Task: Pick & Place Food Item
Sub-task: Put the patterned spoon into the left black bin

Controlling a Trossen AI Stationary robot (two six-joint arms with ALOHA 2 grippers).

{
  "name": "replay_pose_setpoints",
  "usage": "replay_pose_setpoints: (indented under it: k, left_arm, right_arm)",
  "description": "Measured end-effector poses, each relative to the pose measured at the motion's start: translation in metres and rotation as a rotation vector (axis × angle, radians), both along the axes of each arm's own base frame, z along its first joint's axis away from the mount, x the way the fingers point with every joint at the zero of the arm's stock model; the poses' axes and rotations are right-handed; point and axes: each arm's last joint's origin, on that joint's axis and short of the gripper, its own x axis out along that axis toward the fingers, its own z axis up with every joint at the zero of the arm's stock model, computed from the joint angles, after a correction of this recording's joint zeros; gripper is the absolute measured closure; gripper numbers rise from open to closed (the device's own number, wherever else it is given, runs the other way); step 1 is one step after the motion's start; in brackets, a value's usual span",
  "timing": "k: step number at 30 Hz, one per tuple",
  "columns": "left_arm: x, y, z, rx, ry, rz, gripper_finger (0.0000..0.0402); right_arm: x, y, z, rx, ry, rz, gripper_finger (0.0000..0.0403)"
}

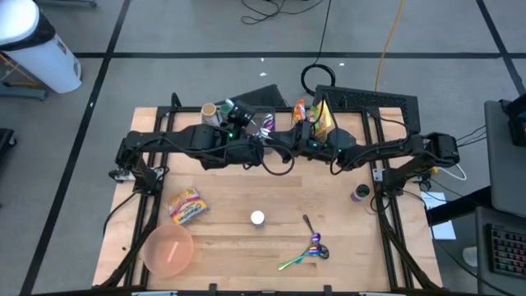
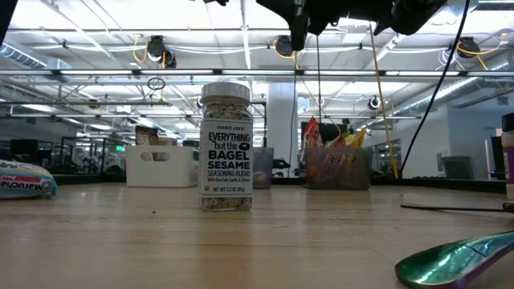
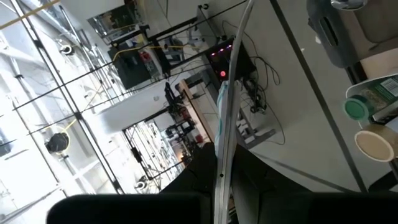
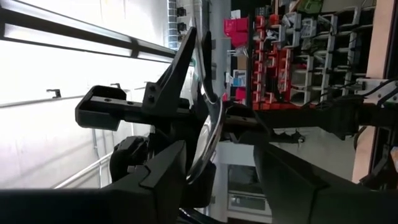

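Left gripper [image 1: 256, 136] is hanging above the middle of the table's back half, its fingers pressing together on a thin silvery foil packet [image 1: 265, 123]. The packet is showing a shiny, crinkled face with a purplish tint from above. From the left wrist it is appearing edge-on as a narrow bright strip. It is being held off the table, between the two arms.

Down on the near left of the table [image 1: 222, 234], a pink bowl [image 1: 168, 249] is sitting at the front corner. A red and yellow snack bag [image 1: 187, 205] is lying just behind it. A tan-lidded jar [image 1: 211, 112] is standing in a bin at the back edge.

Near the middle, a white-capped seasoning jar [image 2: 226, 147] is standing upright, with bare wood lying open all around it.

Right of it, a dark spoon [image 1: 308, 224] and an iridescent spoon [image 1: 308, 252] are lying near the front.

Right gripper [image 1: 286, 141] is facing the left one, its fingers [image 4: 155, 177] standing apart on either side of the packet's curved edge; whether they are touching it cannot be told. A bin of snack bags [image 1: 319, 115] is sitting behind it, and a small purple jar [image 1: 362, 193] is standing by the right edge.
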Motion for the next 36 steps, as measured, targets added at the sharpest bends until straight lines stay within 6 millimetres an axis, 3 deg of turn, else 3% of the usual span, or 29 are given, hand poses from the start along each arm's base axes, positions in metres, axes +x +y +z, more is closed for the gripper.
replay_pose_setpoints:
  k: [22, 36]
  left_arm:
    - [0.0019, -0.0005, -0.0022, -0.028, 0.006, -0.016, 0.0376]
    - [0.0024, -0.0006, -0.0022, -0.034, -0.003, -0.017, 0.0366]
  right_arm:
    - [0.0003, -0.0001, -0.0016, -0.013, 0.014, -0.004, 0.0389]
    - [0.0003, 0.0001, -0.0017, -0.056, 0.02, 0.013, 0.0399]
